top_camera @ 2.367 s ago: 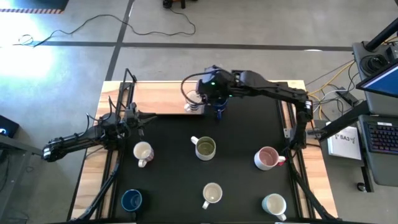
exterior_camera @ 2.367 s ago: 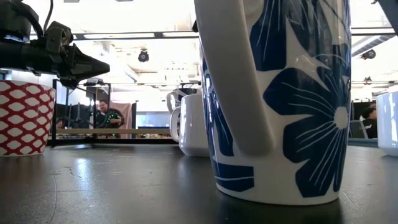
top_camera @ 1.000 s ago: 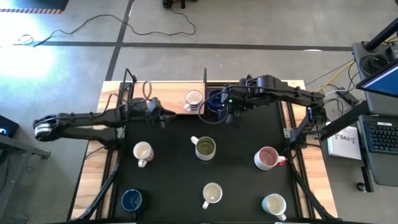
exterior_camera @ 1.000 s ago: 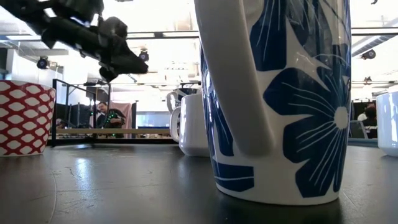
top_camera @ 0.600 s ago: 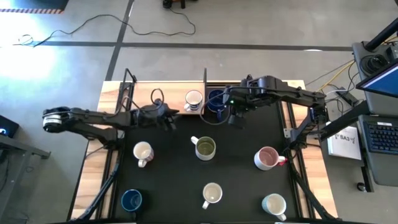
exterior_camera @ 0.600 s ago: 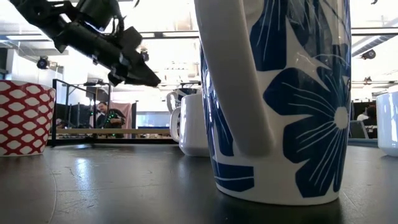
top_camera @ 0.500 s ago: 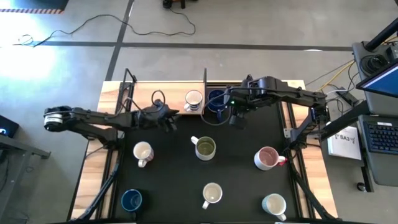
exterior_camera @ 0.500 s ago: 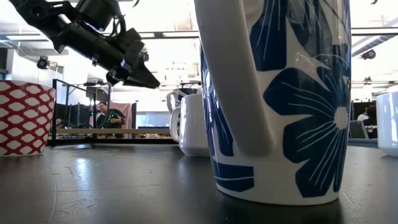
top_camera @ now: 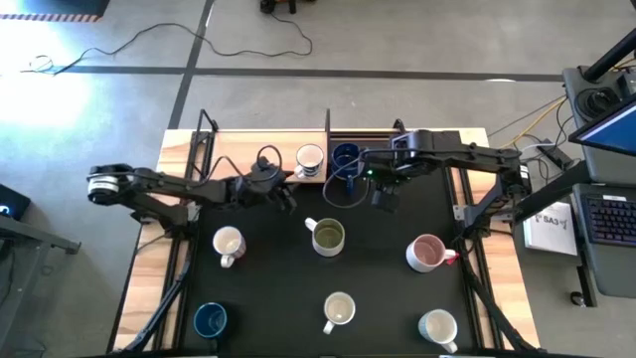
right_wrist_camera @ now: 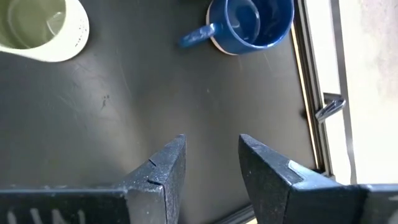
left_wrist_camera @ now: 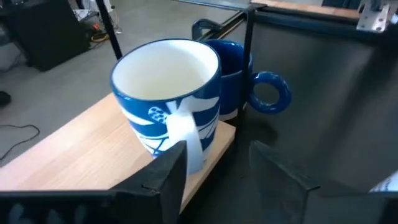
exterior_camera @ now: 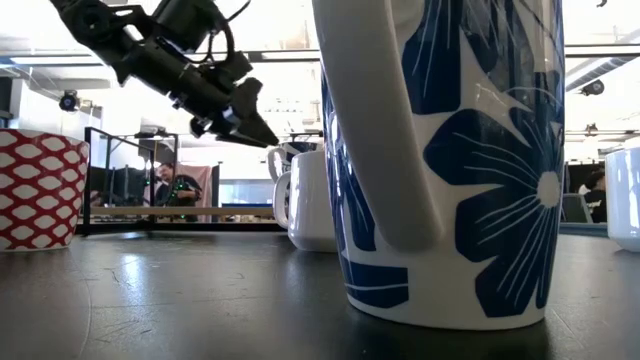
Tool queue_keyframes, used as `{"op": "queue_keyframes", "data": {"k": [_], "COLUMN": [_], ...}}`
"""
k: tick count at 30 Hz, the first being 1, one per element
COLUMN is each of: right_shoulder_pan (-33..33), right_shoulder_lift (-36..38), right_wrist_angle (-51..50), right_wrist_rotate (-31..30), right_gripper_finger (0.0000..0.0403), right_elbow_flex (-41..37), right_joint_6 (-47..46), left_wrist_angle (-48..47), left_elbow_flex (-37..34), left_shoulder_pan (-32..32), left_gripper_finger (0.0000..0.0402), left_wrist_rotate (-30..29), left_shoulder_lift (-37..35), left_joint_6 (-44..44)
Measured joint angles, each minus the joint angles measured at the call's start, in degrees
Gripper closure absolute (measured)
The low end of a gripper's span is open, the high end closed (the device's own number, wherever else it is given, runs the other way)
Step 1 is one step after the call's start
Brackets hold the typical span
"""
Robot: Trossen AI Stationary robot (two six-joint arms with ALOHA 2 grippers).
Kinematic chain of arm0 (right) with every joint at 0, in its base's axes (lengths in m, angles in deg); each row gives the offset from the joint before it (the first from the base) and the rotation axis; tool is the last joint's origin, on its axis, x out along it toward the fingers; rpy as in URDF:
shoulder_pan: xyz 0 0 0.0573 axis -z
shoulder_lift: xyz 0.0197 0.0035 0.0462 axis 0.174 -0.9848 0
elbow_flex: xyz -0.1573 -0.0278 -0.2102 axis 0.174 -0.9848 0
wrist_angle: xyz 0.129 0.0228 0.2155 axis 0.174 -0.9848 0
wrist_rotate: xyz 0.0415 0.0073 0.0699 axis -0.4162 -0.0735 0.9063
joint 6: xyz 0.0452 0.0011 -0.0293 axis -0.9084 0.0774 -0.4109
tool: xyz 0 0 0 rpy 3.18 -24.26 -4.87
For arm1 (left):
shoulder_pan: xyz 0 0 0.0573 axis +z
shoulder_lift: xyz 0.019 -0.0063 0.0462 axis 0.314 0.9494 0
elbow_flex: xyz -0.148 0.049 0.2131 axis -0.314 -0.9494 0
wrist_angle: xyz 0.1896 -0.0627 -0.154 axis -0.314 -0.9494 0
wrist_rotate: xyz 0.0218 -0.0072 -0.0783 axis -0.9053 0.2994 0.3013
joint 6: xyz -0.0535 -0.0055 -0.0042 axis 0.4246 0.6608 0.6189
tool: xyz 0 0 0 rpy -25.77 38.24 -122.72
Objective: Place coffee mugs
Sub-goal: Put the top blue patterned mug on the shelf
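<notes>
Mugs: eight on the tabletop (top_camera: 397,298). A white mug with blue print (top_camera: 310,159) stands on the far wooden strip, a dark blue mug (top_camera: 346,158) touching or just beside it at the edge of the black mat. An olive-lined mug (top_camera: 328,237) sits mid-mat, a pink mug (top_camera: 427,253) toward the right, and cream or white ones and a second dark blue mug (top_camera: 211,320) nearer the front.
Left pincer (top_camera: 285,198): fingers apart, empty, hanging just short of the printed mug, whose handle (left_wrist_camera: 186,134) points toward it.
Right pincer (top_camera: 384,196): fingers apart, empty, over bare mat just right of the dark blue mug.
Risk, tipping: a left fingertip closing on the handle instead of the wall could topple the printed mug off the strip.
Risk, knock-on: the two far mugs stand so close that nudging one would likely shove the other.
Risk, arms: both pincers work near the same pair, so a reach across could clash.
Hidden: whether the two far mugs actually touch cannot be told.
Cut off: the low view is mostly filled by one flower-printed mug (exterior_camera: 450,160), masking the mat behind; the right pincer does not show there.
</notes>
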Motion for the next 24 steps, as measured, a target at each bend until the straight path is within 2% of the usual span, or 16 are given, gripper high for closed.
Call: {"op": "queue_keyframes", "data": {"k": [3, 9, 14, 19, 24], "right_shoulder_pan": [0.00, 0.00, -0.04, -0.04, -0.04], "right_shoulder_lift": [0.61, 1.97, 2.81, 2.93, 2.93], "right_wrist_angle": [0.03, 0.06, 0.06, 0.07, 0.12], "right_wrist_rotate": [0.00, 0.00, -0.01, -0.02, -0.02], "right_gripper_finger": [0.0266, 0.0266, 0.0266, 0.0266, 0.0266], "right_elbow_flex": [-0.73, -1.09, -1.10, -1.11, -1.11], "right_joint_6": [-0.63, -1.77, -2.65, -3.28, -3.26], "left_wrist_angle": [-1.00, -3.88, -3.91, -5.16, -9.55], "left_elbow_flex": [1.86, 3.95, 4.55, 4.78, 4.82], "left_shoulder_pan": [0.00, 0.01, -0.05, -1.26, -1.70], "left_gripper_finger": [0.0218, 0.0207, 0.0207, 0.0207, 0.0207], "left_wrist_rotate": [-0.34, -6.19, -6.12, -6.15, -12.24], "left_shoulder_lift": [1.71, 4.22, 5.17, 3.59, 1.05], "left_joint_6": [-0.32, -0.49, -0.54, -0.77, -0.67]}}
